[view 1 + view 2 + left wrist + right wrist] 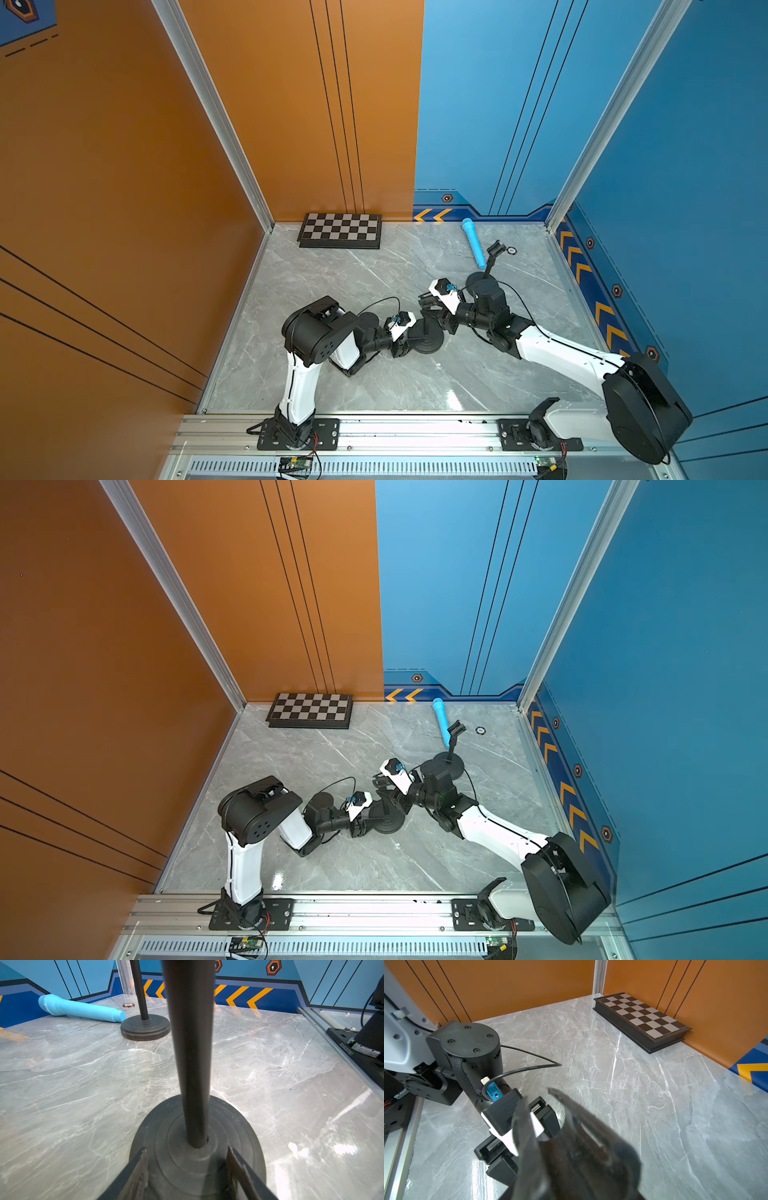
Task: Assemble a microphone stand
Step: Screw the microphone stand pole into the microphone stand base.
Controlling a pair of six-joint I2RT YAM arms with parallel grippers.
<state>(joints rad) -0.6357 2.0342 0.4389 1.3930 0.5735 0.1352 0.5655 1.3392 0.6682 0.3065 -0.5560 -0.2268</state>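
A round black stand base (158, 1124) sits on the marble table with a black pole (190, 1043) standing upright in its centre hole. My left gripper (186, 1150) is low at the table, its fingers open on either side of the base's raised middle. Both top views show this base (430, 343) (390, 823) in front of the left gripper (410, 338). My right gripper (426, 301) hovers over the pole's upper end. Its fingertips (538, 1094) stand apart, and the dark, blurred microphone clip lies between the fingers. A blue microphone (473, 243) lies at the back.
A second black stand with a round base (453, 766) and a clip (496, 248) on top stands behind the right arm, next to the microphone (81, 1008). A folded chessboard (340, 230) lies at the back left wall. A small round token (511, 250) lies near the back right corner.
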